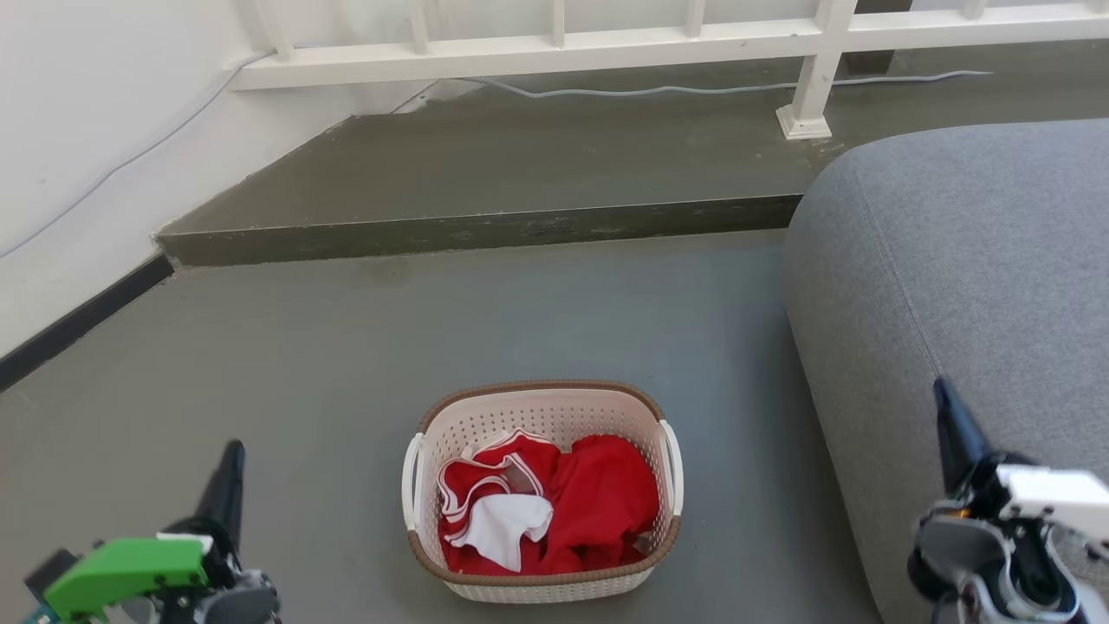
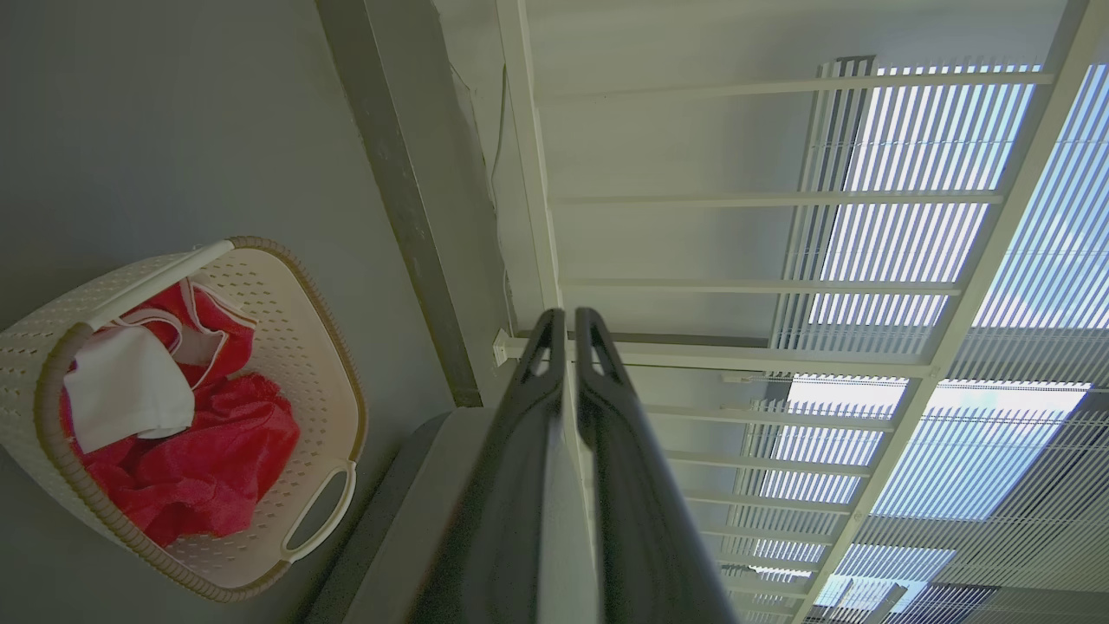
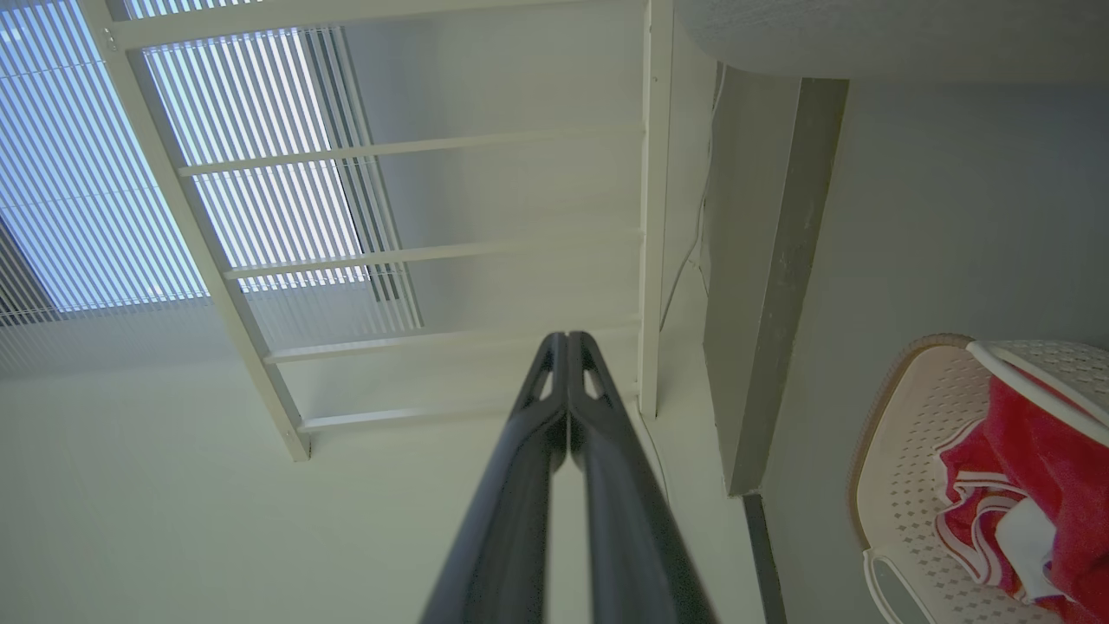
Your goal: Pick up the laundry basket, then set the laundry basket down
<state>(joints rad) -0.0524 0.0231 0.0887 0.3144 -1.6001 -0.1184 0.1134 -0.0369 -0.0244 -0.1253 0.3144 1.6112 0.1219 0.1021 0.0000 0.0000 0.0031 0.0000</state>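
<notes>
- small cream perforated plastic laundry basket (image 1: pixel 554 418), brown rim, on the grey concrete floor (image 1: pixel 329 364) between the grippers, touching neither (red and white clothes (image 1: pixel 602 494) inside)
- left gripper (image 2: pixel 569 322): fingers nearly together, empty
- right gripper (image 3: pixel 567 340): fingertips touching, empty

Plastic, cloth and dull grey flooring.
At 6 o'clock in the head view, small rounded-rectangular cream plastic laundry basket (image 1: pixel 541 591): smooth perforated walls, brown woven-look rim, smooth white handles. Inside, crumpled red cloth (image 1: pixel 606 494) and a soft white cloth piece (image 1: pixel 502 529), both matt. At 3 o'clock, grey sofa cushion (image 1: pixel 970 260) in coarse woven fabric, seamed. Underneath, matt grey floor (image 1: pixel 346 364), faintly mottled. At 12 o'clock, white painted railing (image 1: pixel 606 39), satin. At 7 and 5 o'clock, left gripper (image 2: pixel 569 322) and right gripper (image 3: pixel 567 340): smooth dark fingers, slight sheen; at 7, smooth green plastic cover (image 1: pixel 130 568).
</notes>
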